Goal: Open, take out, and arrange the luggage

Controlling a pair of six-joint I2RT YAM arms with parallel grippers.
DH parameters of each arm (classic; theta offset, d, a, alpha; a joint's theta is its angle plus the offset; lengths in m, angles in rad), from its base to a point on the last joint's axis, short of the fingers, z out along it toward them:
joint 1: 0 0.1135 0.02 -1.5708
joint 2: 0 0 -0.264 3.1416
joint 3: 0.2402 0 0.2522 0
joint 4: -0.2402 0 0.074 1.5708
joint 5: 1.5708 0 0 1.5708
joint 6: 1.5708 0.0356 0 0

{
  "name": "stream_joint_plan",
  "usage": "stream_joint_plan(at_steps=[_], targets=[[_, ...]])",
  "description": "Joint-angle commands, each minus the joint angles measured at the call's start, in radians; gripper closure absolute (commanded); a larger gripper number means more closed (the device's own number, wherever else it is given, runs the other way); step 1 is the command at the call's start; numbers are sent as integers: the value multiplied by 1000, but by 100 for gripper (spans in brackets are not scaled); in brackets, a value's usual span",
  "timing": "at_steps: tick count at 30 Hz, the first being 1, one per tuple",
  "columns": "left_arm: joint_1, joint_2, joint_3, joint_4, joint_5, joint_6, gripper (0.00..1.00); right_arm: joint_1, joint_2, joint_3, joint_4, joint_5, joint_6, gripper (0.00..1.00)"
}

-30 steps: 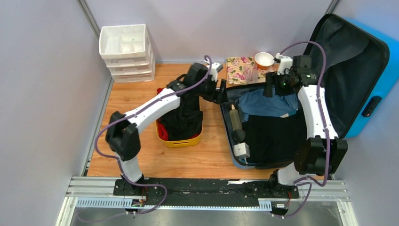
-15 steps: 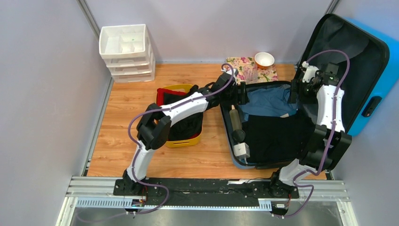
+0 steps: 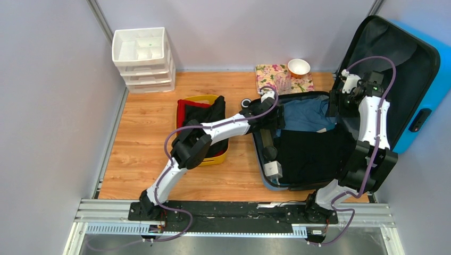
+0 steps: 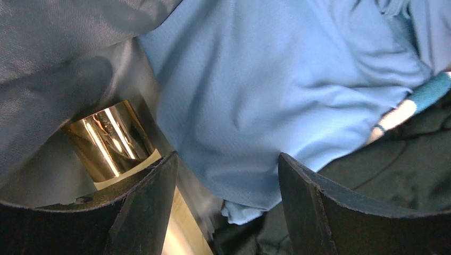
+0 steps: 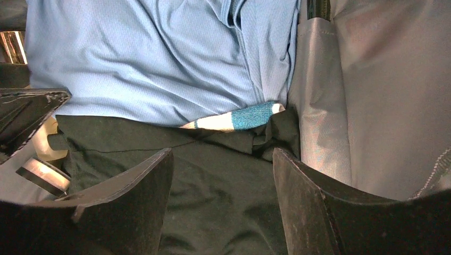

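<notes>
The luggage [image 3: 432, 79], a bright-blue hard-shell suitcase, lies open at the right with its lid standing up and grey lining [image 5: 372, 95] showing. Inside are a light-blue garment [image 3: 306, 114], a black garment [image 3: 311, 154], a gold bottle [image 3: 266, 139] and a small white box [image 3: 273, 169]. My left gripper [image 3: 274, 121] hangs open over the suitcase's left side. In the left wrist view the light-blue garment [image 4: 276, 90] fills the gap between the fingers and the gold bottle [image 4: 109, 138] sits by the left finger. My right gripper [image 5: 222, 164] is open above the black garment [image 5: 213, 191], near a white-and-teal sock [image 5: 239, 118].
A yellow tub [image 3: 213, 160] with black and red clothes stands left of the suitcase. A white drawer unit [image 3: 142, 58] is at the back left. A floral mat [image 3: 271, 74], a bowl [image 3: 299, 67] and a clear glass [image 3: 283, 82] sit behind the suitcase, and a tape roll [image 3: 245, 102] sits left of its back-left corner.
My left arm swung right and down to the suitcase's left side. My right gripper shifted from the suitcase's back edge to its right side, then held still.
</notes>
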Motion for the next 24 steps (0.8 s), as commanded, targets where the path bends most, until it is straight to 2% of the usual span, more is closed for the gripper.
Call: stream_joint_plan(at_steps=[1,7,10,13,16,17,19,21,24], targets=[[-11,39,65,-4,-37,-44,23,-8,-19,-1,6,-24,-18,29],[-11,91,88,43,-9,-56,22,-12,-14,-4,5,-32,-18,29],[-11,111,97,71,11,-56,28,-15,-14,-7,5,-38,-16,29],[-11,123,105,121,31,-41,40,-16,-14,-7,5,-38,-16,29],[-9,128,128,144,39,-7,57,-19,-14,-3,3,-38,-19,29],[-9,126,137,146,40,16,73,-21,-16,-3,3,-38,-21,29],[-9,120,145,143,36,38,90,-22,-16,0,2,-39,-21,29],[-9,92,132,143,22,70,99,-22,-16,0,0,-41,-23,29],[-9,48,118,154,-1,143,100,-21,-13,-1,0,-42,-23,29]])
